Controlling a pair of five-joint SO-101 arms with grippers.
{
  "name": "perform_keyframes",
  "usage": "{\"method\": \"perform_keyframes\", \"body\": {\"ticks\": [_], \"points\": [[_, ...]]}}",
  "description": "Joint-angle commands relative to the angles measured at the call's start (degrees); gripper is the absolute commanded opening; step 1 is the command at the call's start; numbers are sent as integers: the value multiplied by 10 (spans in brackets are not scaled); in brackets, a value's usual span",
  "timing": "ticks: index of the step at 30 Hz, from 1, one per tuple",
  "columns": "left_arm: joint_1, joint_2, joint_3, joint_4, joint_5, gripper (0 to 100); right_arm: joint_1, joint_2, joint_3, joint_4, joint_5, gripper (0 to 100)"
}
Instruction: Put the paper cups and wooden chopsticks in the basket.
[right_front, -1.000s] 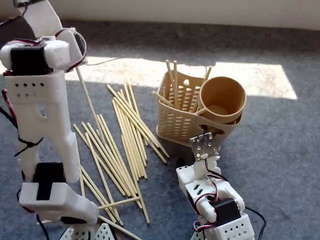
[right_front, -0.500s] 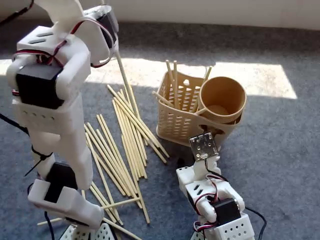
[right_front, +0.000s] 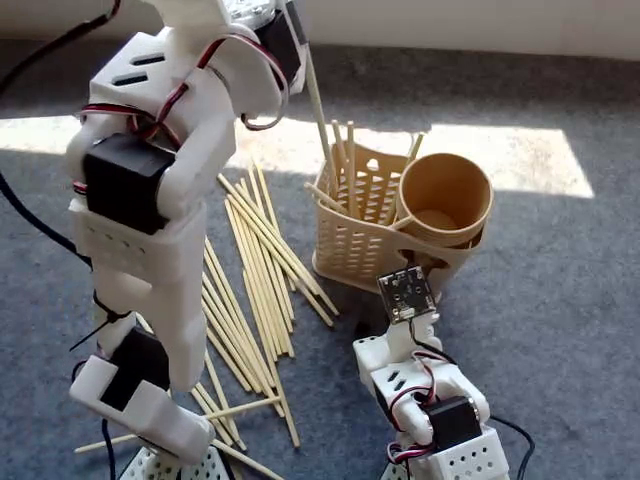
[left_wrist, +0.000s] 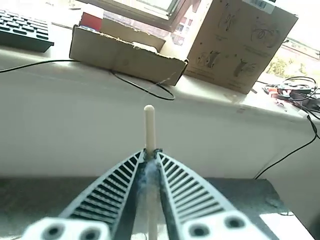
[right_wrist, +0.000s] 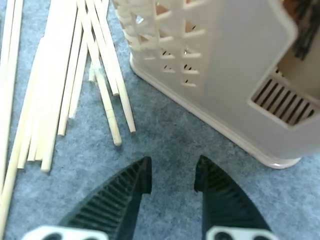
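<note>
My left gripper (left_wrist: 150, 151) is shut on a wooden chopstick (left_wrist: 148, 125), whose tip sticks out past the fingertips. From above, that chopstick (right_front: 318, 110) hangs nearly upright from the raised left arm, its lower end just over the near-left rim of the cream basket (right_front: 360, 245). A tan paper cup (right_front: 440, 185) rests tilted in the basket, and a few chopsticks (right_front: 350, 170) stand inside it. Several more chopsticks (right_front: 255, 275) lie loose on the grey carpet left of the basket. My right gripper (right_wrist: 172, 175) is open, low over the carpet just in front of the basket (right_wrist: 235, 75).
The right arm's base (right_front: 430, 410) sits in front of the basket. The tall left arm (right_front: 150, 220) stands over the scattered sticks (right_wrist: 100, 65). Bare carpet stretches to the right of the basket. Boxes and cables line a ledge behind.
The left arm has swung right, carrying the chopstick from above the carpet's left side to the basket's rim. The right arm has stayed still.
</note>
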Motion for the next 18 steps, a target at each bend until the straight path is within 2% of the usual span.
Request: {"method": "perform_keyframes", "body": {"ticks": [1,6,11,18], "points": [[14,15,15,-40,4,5,-4,-2,76,3,-1,152],[15,44,30,-58,4,5,-5,-2,76,3,-1,135],[17,58,33,-58,4,5,-28,-2,76,4,0,27],[17,58,84,-84,4,5,-29,-2,76,4,0,19]]}}
